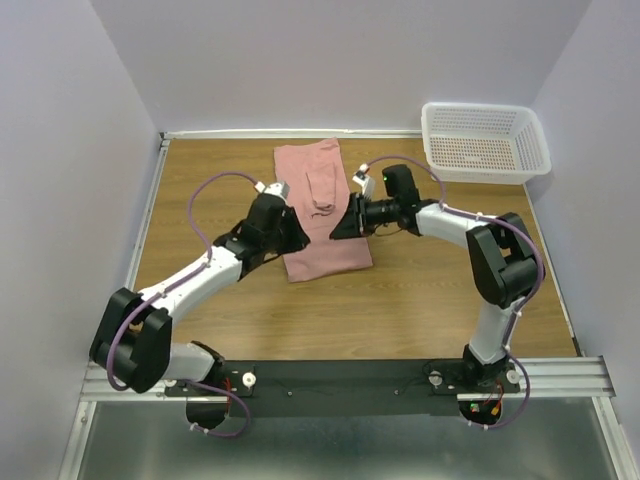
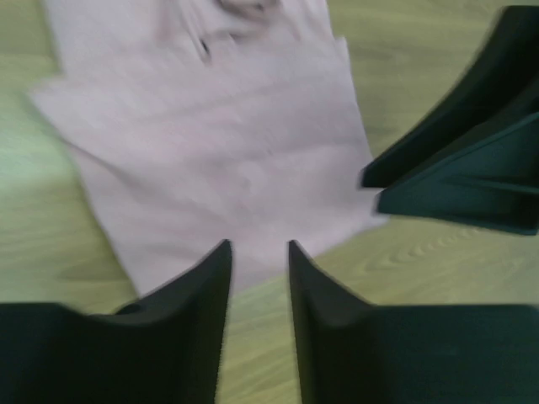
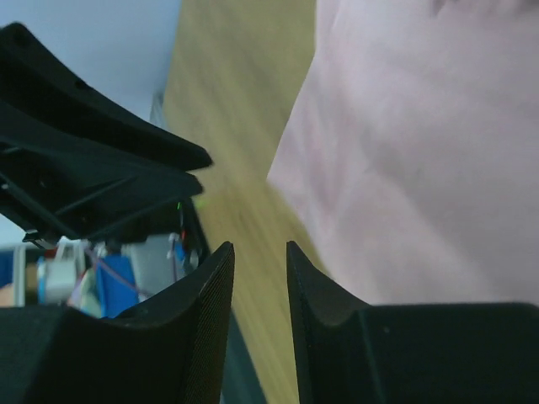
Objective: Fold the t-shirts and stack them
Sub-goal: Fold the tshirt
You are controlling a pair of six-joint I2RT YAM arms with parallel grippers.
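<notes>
A dusty pink t-shirt (image 1: 325, 245) lies on the wooden table as a long folded strip, with a bunched fold on its far half. My left gripper (image 1: 298, 242) hovers at the strip's near left edge. In the left wrist view its jaws (image 2: 257, 246) stand a little apart with only table and the shirt's hem (image 2: 227, 143) showing between them. My right gripper (image 1: 338, 228) is over the strip's right side, facing the left one. Its jaws (image 3: 259, 246) are also slightly apart and hold nothing; the pink cloth (image 3: 421, 151) lies just to their right.
A white mesh basket (image 1: 485, 140) stands at the back right corner. Walls close the table at the left, back and right. Each gripper's fingers show in the other's wrist view, the two being close together: the right fingers (image 2: 455, 168) and the left fingers (image 3: 93, 168).
</notes>
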